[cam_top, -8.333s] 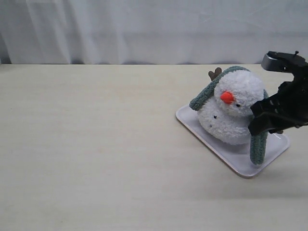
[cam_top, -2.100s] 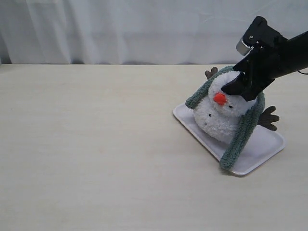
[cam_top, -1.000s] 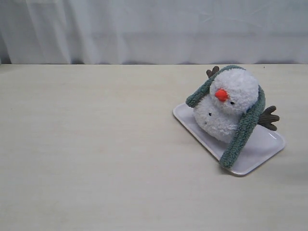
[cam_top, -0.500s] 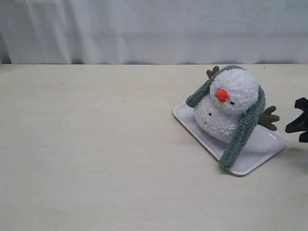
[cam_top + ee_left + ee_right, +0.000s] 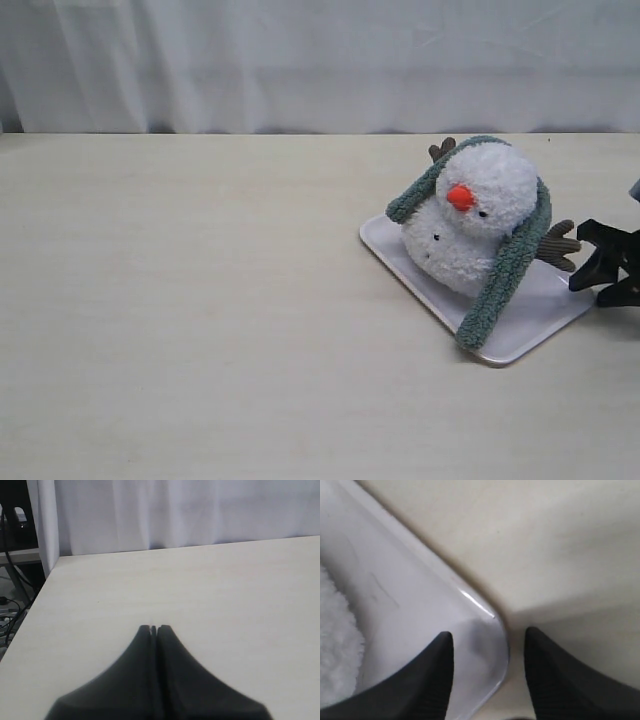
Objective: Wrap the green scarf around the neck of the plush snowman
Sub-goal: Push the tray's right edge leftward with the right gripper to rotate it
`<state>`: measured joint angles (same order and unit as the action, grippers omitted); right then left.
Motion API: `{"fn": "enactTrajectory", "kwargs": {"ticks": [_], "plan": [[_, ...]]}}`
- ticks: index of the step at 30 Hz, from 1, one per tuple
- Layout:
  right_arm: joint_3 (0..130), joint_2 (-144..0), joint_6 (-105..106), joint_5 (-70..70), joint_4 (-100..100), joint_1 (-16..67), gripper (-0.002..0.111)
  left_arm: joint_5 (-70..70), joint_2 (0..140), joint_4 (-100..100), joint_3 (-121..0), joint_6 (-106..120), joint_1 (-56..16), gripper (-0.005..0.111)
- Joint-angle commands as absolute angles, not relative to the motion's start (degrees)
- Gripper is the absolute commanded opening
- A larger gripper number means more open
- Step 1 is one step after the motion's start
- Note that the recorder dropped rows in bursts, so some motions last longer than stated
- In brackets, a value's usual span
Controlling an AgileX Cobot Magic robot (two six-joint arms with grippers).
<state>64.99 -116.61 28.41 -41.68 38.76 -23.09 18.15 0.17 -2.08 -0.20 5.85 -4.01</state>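
Change, right gripper (image 5: 606, 268): out of the exterior view a second ago, at its right edge half a second ago, now closer in, at the right corner of the white tray (image 5: 563, 292).
Change, plush snowman (image 5: 470, 228) and green scarf (image 5: 507, 272): unmoved over the same second.
Right fingers: apart, empty; in the right wrist view, set astride the tray corner (image 5: 485, 630), one over the tray, the other over the table; contact not discernible.
Left gripper (image 5: 154, 628): fingers pressed together, nothing between them, over bare table away from the tray.
Snowman: on the tray, tilted, orange nose facing the camera, brown twig arm (image 5: 557, 245) pointing toward the right gripper.
Scarf: looped behind the head, one end by the left shoulder, the other hanging down to the tray's near rim.
Surface: pale wood-grain table (image 5: 200, 300).
Room: white curtain (image 5: 300, 60) along the far edge; dark cables (image 5: 10, 580) past the table's corner in the left wrist view.
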Motion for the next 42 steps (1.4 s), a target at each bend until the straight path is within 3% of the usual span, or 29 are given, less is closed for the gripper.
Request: {"fn": "enactTrajectory", "kwargs": {"ticks": [1,8,11,30,42], "plan": [[66.21,-118.64,27.72,-39.98,37.07,-22.48,0.037,17.76,0.00,-2.23,0.00,5.98,-3.98,0.000],[68.62,-121.45,33.07,-43.09,38.89,-22.48,0.010,17.76,0.00,-2.23,0.00,5.98,-3.98,0.000],[70.02,-122.14,35.66,-43.53,38.94,-22.22,0.004,17.76,0.00,-2.23,0.00,5.98,-3.98,0.000],[72.57,-122.14,60.83,-35.62,34.85,-11.79,0.004,17.76,0.00,-2.23,0.00,5.98,-3.98,0.000],[72.96,-121.18,71.24,-25.33,34.70,-10.47,0.008,17.76,0.00,-2.23,0.00,5.98,-3.98,0.000]]}}
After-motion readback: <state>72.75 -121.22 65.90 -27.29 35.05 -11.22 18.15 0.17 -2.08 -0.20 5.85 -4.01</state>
